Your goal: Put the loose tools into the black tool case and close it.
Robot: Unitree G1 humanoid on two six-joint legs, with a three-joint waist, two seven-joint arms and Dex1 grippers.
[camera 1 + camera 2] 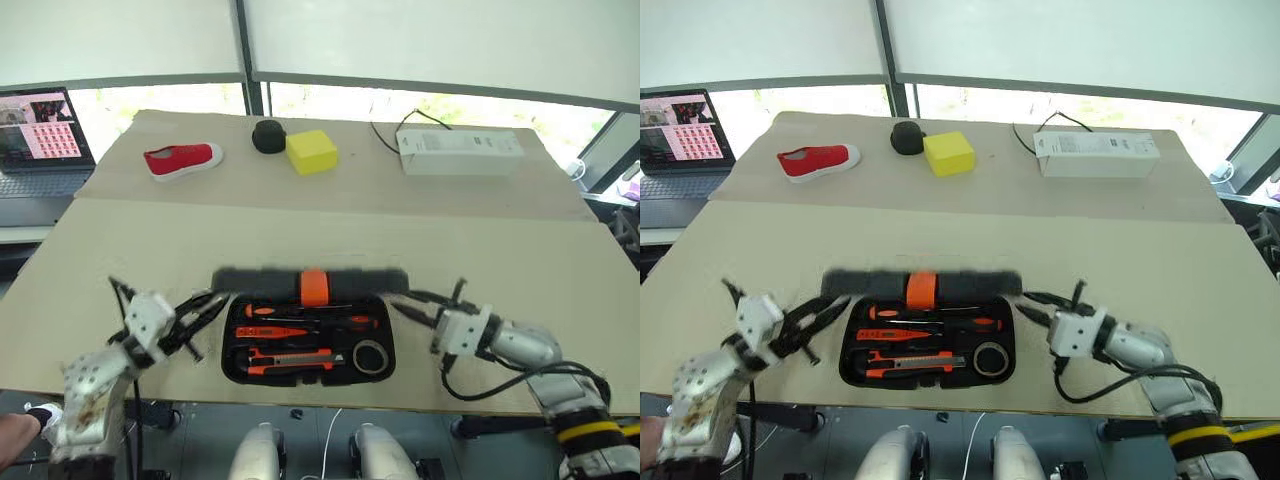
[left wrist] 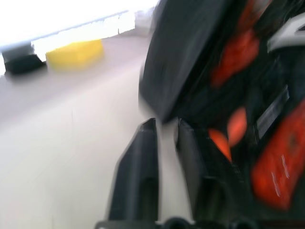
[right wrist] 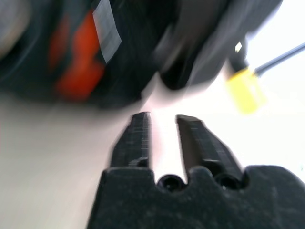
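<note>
The black tool case [image 1: 228,345] lies open near the table's front edge. Its lid [image 1: 260,281], blurred, stands up at the far side with the orange latch [image 1: 314,287] in the middle. Inside lie two long black-and-orange screwdrivers [image 1: 290,312], a small orange screwdriver [image 1: 280,330], an orange-black utility knife [image 1: 290,360] and a dark tape roll [image 1: 370,356]. My left gripper [image 1: 210,320] is just off the case's left end, open and empty [image 2: 166,125]. My right gripper [image 1: 400,305] is just off the right end, open with nothing between its fingers [image 3: 163,117].
At the back of the table sit a red shoe [image 1: 182,158], a small round black object [image 1: 268,136], a yellow block [image 1: 312,151] and a white box [image 1: 458,151] with a cable. A laptop [image 1: 40,135] stands far left. The case is close to the front edge.
</note>
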